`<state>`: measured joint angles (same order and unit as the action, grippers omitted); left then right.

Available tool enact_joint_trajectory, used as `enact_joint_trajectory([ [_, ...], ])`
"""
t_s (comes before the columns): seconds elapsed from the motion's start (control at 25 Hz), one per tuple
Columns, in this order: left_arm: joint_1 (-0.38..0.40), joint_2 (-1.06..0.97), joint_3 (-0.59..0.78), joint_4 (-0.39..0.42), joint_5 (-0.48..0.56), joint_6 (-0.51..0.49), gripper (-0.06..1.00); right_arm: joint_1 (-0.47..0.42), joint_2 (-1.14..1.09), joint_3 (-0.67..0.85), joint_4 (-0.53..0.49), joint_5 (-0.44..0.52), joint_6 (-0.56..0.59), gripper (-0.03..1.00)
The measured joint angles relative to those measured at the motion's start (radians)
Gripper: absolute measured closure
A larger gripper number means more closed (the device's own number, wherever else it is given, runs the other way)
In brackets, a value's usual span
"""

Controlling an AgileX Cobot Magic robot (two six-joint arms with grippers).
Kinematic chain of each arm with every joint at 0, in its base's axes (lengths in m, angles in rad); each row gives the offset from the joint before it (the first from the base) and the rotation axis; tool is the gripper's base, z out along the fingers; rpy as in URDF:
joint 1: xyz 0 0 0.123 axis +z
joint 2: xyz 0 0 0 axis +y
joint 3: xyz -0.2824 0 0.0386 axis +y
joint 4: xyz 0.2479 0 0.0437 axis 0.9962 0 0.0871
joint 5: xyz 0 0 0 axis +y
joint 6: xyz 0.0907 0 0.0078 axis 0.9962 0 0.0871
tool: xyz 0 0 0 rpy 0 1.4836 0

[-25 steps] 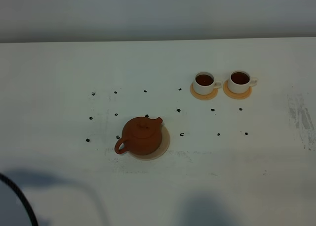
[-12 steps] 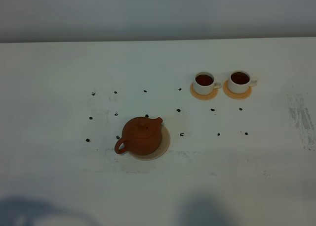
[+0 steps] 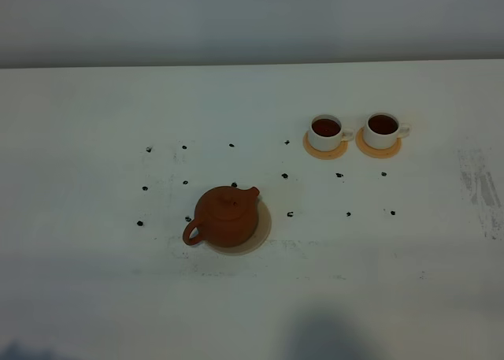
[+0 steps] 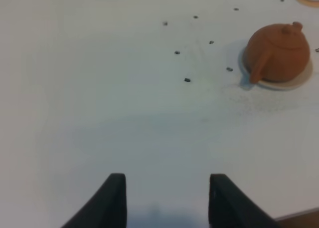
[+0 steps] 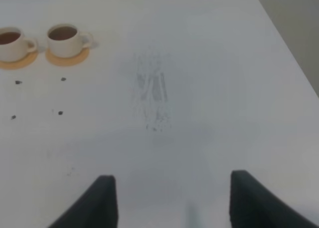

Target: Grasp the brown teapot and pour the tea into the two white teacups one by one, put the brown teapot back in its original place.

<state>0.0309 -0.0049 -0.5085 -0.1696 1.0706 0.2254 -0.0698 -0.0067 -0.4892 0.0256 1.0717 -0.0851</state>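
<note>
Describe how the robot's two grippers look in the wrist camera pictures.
Each gripper shows only two dark, almost black fingers, broad at the base and ending in blunt tips. The left gripper and the right gripper look alike. No cables or markings are visible; the arms themselves are out of view.

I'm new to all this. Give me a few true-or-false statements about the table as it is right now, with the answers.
1. The teapot sits on a round tan coaster. True.
2. Both cups are empty. False: each holds dark tea.
3. Each cup stands on its own small orange coaster. True.
4. The left gripper is holding the teapot. False: it is open, empty and well away from it.
5. The teapot lies tipped on its side. False: it stands upright with the lid on.
</note>
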Motion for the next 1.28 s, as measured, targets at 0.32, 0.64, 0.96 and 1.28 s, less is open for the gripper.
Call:
enact_joint_trajectory([
  [0.32, -0.003, -0.002, 0.0, 0.003, 0.0, 0.0, 0.58, 0.0, 0.0, 0.0, 0.0, 0.0, 0.0, 0.45],
  [0.64, -0.003, -0.003, 0.0, 0.005, 0.0, 0.0, 0.58, 0.0, 0.0, 0.0, 0.0, 0.0, 0.0, 0.45],
  [0.96, -0.003, -0.003, 0.0, 0.005, 0.0, 0.0, 0.58, 0.0, 0.0, 0.0, 0.0, 0.0, 0.0, 0.45],
  [1.28, -0.003, -0.004, 0.0, 0.005, 0.0, -0.001, 0.58, 0.019, 0.0, 0.0, 0.002, 0.0, 0.0, 0.45],
])
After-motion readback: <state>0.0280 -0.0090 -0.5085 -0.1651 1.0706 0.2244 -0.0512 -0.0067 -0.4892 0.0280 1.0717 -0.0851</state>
